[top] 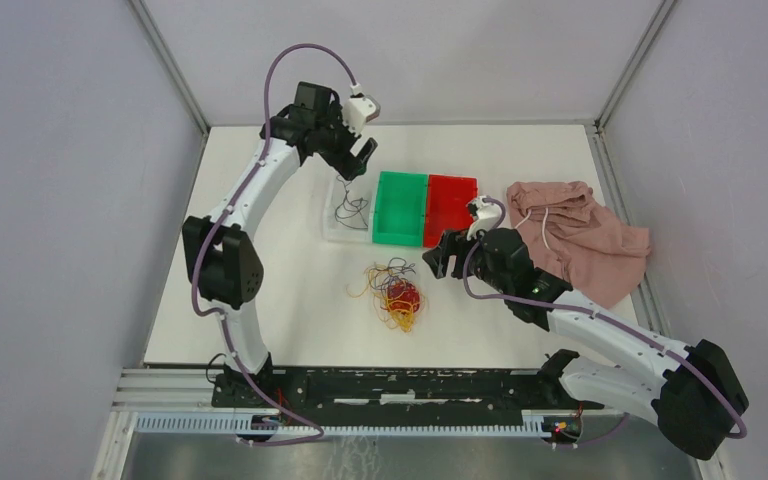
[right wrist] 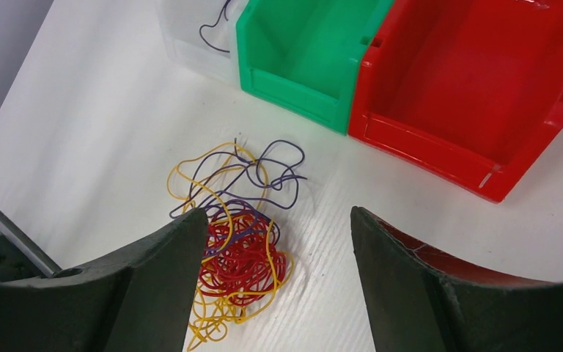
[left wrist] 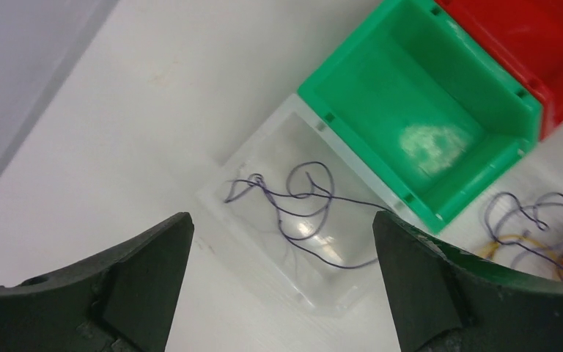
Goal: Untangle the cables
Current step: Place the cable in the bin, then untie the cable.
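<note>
The cables are showing red, yellow and purple — one purple cable is lying in the clear bin. The green bin and red bin are looking plain; the cloth is looking pink, the table white.

This looks like a robot lab. Two robot arms are bolted to a metal rail by a white table, with plain grey walls around it.
</note>
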Robot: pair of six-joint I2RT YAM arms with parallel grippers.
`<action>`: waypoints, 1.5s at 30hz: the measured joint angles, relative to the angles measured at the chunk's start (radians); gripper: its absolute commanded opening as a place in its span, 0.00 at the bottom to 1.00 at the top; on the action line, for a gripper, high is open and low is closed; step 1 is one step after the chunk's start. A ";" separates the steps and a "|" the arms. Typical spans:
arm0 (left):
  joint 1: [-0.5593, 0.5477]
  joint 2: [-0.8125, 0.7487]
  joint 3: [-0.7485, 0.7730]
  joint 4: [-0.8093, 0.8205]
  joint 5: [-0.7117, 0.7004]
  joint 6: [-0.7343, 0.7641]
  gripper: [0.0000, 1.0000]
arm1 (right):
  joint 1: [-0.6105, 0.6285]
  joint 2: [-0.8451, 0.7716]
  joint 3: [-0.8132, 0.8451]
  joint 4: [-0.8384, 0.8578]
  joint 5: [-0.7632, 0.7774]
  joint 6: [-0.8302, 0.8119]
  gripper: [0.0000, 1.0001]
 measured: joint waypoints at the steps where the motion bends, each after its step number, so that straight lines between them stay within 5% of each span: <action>1: 0.004 -0.007 -0.002 -0.027 0.023 0.001 0.99 | 0.000 0.000 0.000 0.000 -0.010 0.000 0.79; 8: -0.023 -0.248 -0.334 -0.202 0.228 0.144 0.88 | 0.000 0.066 0.000 0.036 -0.140 0.000 0.77; 15: -0.191 -0.410 -0.639 -0.235 0.256 0.211 0.70 | 0.000 0.108 -0.004 0.079 -0.202 0.019 0.75; 29: -0.239 -0.226 -0.631 -0.111 0.247 0.252 0.66 | -0.002 -0.042 -0.019 0.029 -0.169 0.016 0.75; 45: -0.252 -0.177 -0.631 -0.054 0.253 0.355 0.41 | -0.004 -0.188 -0.079 -0.060 -0.127 0.018 0.74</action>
